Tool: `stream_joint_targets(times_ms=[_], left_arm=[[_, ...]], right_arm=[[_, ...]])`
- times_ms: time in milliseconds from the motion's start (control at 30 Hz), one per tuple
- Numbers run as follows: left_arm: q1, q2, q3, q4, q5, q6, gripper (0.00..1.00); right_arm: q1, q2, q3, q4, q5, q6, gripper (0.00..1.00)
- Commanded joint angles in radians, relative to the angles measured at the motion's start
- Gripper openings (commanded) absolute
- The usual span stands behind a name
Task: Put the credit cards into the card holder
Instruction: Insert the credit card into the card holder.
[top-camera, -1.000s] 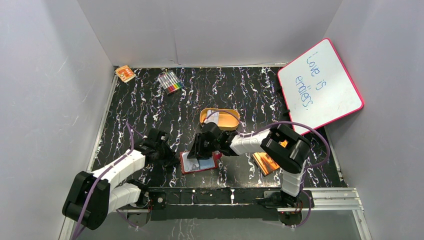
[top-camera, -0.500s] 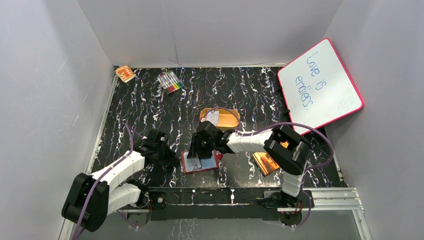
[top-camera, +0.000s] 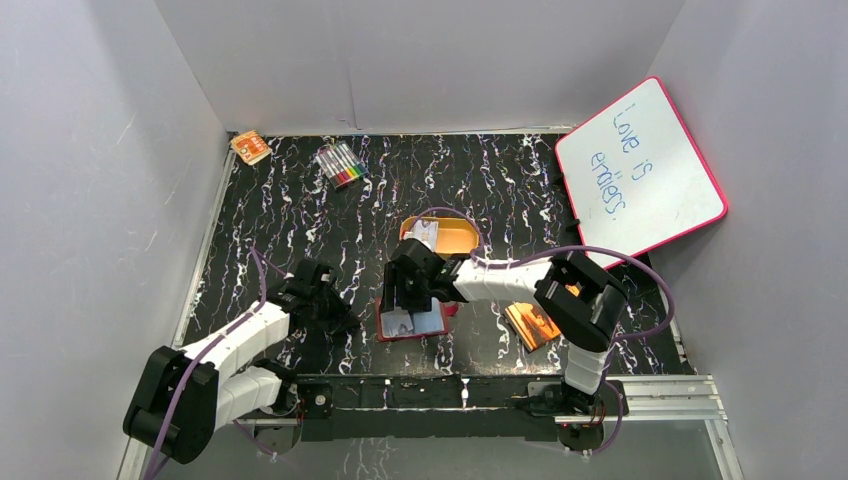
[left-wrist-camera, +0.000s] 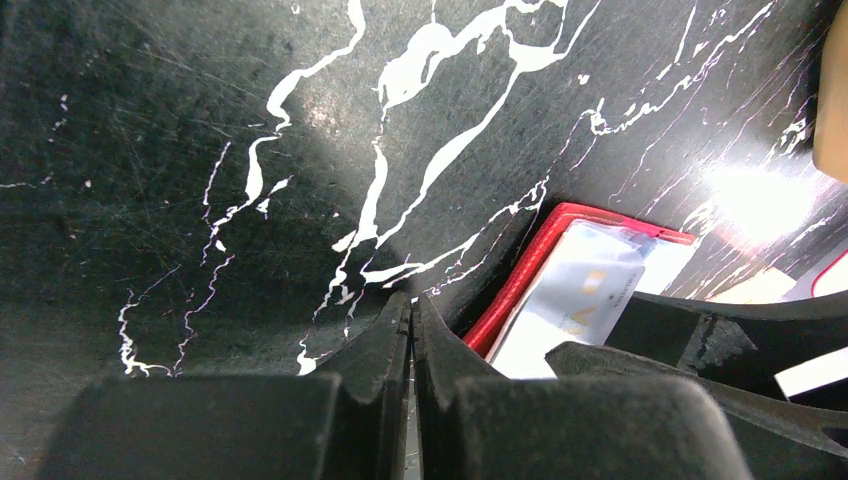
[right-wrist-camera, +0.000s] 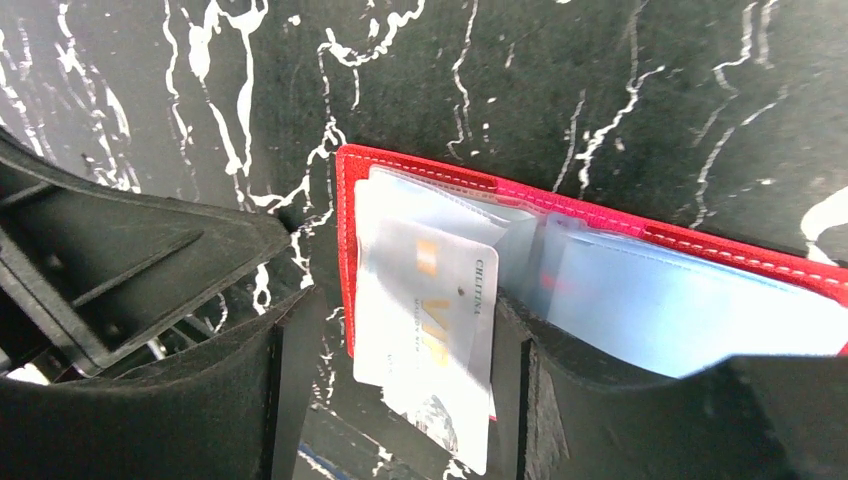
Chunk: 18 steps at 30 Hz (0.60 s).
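1. Top external view: the left gripper (top-camera: 345, 320) sat low over the black marbled table (top-camera: 280, 220), just left of the open red card holder (top-camera: 430, 322). The right gripper (top-camera: 402, 308) pointed down over the holder's left half. A further credit card (top-camera: 426, 236) lay in the orange oval tin (top-camera: 452, 240), behind the holder. The jaw gaps could not be judged from this view.
2. Left wrist view: the left gripper (left-wrist-camera: 410, 335) had its two fingers pressed together along their full visible length, with nothing between them. The tips stood just beside the card holder's (left-wrist-camera: 522, 285) red edge, apart from it. A pale card (left-wrist-camera: 585, 292) showed inside the holder.
3. Right wrist view: the right gripper (right-wrist-camera: 400, 400) had its jaws spread wide, one finger (right-wrist-camera: 285, 390) on each side of a white credit card (right-wrist-camera: 430, 320). A bare gap separated the card from the left finger; the other finger stood at the card's opposite edge, contact not confirmable. The card lay partly tucked into the left clear pocket of the card holder (right-wrist-camera: 610, 232), its near end projecting past the holder's rim.
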Motion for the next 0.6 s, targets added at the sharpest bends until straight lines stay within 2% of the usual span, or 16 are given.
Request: stream_joint_targets(times_ms=[0, 333, 500, 567], left_arm=[[-0.007, 0.012, -0.031, -0.068, -0.022, 0.006, 0.00], [-0.007, 0.027, -0.016, -0.065, -0.024, 0.019, 0.00], [-0.007, 0.035, -0.010, -0.061, -0.021, 0.022, 0.00], [-0.007, 0.037, -0.008, -0.059, -0.020, 0.024, 0.00]], right_arm=[[0.002, -0.005, 0.053, -0.156, 0.108, -0.069, 0.70], [0.009, -0.005, 0.093, -0.206, 0.127, -0.137, 0.77], [0.008, -0.045, 0.080, -0.195, 0.146, -0.144, 0.89], [0.009, -0.053, 0.083, -0.201, 0.154, -0.147, 0.90]])
